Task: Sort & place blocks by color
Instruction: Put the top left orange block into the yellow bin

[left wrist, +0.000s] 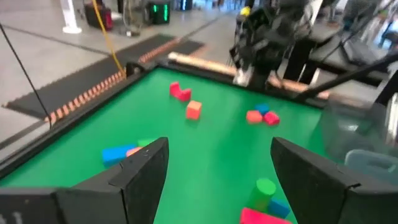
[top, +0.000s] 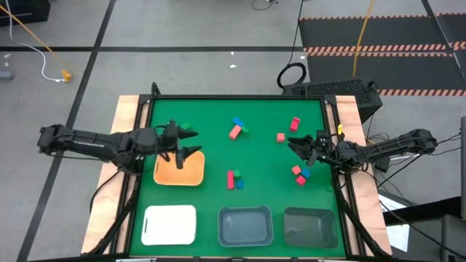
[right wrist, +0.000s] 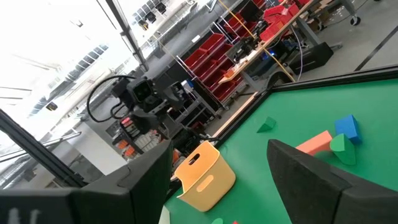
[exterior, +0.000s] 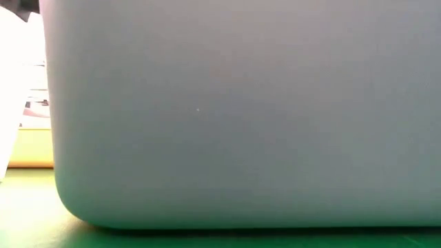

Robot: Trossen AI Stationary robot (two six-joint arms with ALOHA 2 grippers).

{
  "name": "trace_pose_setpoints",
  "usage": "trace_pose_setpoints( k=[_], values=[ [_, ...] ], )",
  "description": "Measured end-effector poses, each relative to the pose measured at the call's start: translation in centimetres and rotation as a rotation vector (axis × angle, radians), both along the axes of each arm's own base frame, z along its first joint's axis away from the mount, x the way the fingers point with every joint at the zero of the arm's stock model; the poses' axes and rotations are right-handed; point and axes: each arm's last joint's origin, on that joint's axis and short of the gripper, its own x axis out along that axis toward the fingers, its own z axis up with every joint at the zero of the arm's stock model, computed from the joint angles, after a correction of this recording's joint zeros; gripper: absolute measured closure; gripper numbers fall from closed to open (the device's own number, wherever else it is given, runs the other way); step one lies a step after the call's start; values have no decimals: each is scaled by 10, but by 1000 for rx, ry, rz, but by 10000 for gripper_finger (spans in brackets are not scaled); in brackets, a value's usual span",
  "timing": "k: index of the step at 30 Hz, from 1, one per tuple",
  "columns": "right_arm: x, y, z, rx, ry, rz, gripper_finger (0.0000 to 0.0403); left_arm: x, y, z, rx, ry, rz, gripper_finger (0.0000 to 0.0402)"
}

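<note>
Orange tray (top: pixel 179 173), white tray (top: pixel 170 224) and two grey trays (top: pixel 246 225) on green mat (top: pixel 262 189).

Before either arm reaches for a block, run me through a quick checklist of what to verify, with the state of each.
1. Left gripper open, empty: ok.
2. Right gripper open, empty: ok.
3. Small coloured blocks still loose on the green mat: ok, none seen in a tray.
4. Orange plastic tray free: not ok, left gripper hangs over its far edge.
5. White tray and two grey bins in the near row: ok.
6. Low view: not ok, blocked by a grey wall.
</note>
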Motion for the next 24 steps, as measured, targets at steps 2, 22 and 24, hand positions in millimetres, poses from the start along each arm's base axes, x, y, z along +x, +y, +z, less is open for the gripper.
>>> trace_pose_setpoints(
  k=[2, 22, 24],
  values=[
    [0, 0, 0, -1, 1, 0, 149, 6, 4, -6, -12, 39, 21, 119],
    [0, 0, 0, 0, 0, 0, 149, 50, 22, -55, -404, 95, 251, 119],
    [0, 0, 0, -1, 0, -1, 149, 51, 21, -56, -412, 94, 250, 119]
  ],
)
